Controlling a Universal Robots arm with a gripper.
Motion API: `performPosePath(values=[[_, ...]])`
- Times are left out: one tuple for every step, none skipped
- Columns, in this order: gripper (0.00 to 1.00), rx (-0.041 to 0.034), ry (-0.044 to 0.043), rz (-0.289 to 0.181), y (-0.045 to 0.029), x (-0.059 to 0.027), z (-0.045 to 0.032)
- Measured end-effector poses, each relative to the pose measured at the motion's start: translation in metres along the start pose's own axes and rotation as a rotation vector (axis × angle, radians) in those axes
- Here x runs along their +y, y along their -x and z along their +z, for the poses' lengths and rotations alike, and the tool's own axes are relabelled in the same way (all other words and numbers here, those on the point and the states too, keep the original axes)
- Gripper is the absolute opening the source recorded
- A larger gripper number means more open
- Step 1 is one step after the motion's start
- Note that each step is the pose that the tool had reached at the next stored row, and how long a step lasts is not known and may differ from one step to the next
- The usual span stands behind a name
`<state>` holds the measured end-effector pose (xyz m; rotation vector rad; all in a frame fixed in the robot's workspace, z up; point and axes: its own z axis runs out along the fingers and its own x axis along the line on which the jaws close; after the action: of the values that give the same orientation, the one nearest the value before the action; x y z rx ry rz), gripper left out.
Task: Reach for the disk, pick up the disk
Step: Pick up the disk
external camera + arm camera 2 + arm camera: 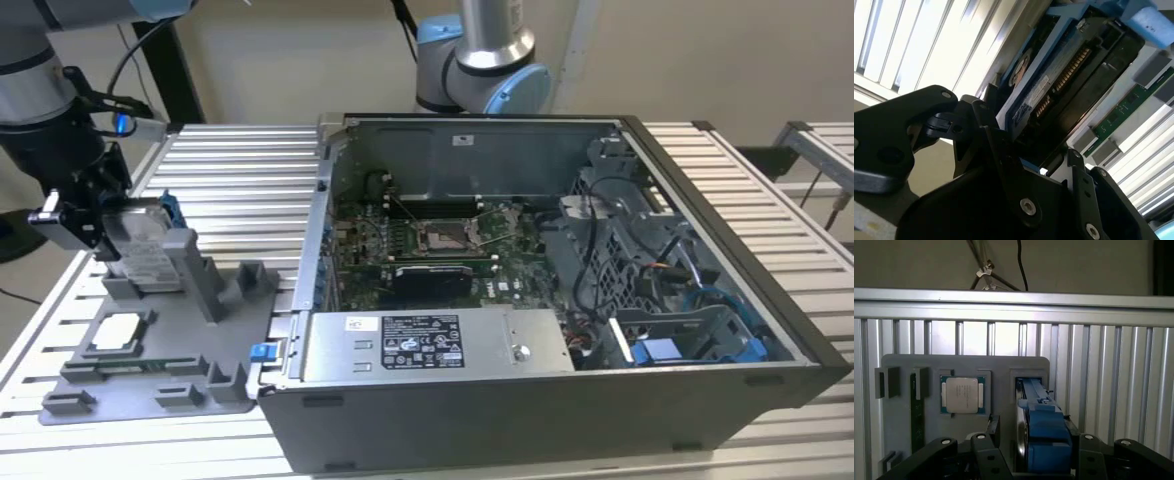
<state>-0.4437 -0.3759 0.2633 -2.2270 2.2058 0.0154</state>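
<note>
At the far left of the exterior view you find your hand point(107, 225) at the upper end of the disk point(138, 238). The disk stands on edge in a slot of the grey fixture point(187, 340), with its blue bracket showing on the side toward the exterior view's right. You cannot tell whether the hand is spread or pinching the disk.

Lower on the same fixture lies a small square chip point(118, 330). The fixture rests on the ribbed metal surface point(240, 170).

Through the middle and right of the frame sits the open computer case point(534, 420), with a long grey box point(427, 345) along its near wall. A second arm's base point(481, 60) rises behind it.

In the first wrist view you look along the disk's blue edge point(1036, 395). The chip point(961, 395) sits beside it, apart, on the same fixture.
</note>
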Motion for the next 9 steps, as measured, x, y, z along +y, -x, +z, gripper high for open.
performPosePath(values=[[1.0, 0.0, 0.0, 0.0, 0.0, 0.0, 0.0], [1.0, 0.0, -0.0001, 0.0, 0.0, 0.0, 0.0], [1.0, 0.0, -0.0001, 0.0, 0.0, 0.0, 0.0], [1.0, 0.0, 0.0, 0.0, 0.0, 0.0, 0.0], [1.0, 0.0, 0.0, 0.0, 0.0, 0.0, 0.0], [1.0, 0.0, 0.0, 0.0, 0.0, 0.0, 0.0], [0.0, 0.0, 0.0, 0.0, 0.0, 0.0, 0.0], [0.0, 0.0, 0.0, 0.0, 0.0, 0.0001, 0.0], [0.0, 0.0, 0.0, 0.0, 0.0, 0.0001, 0.0]])
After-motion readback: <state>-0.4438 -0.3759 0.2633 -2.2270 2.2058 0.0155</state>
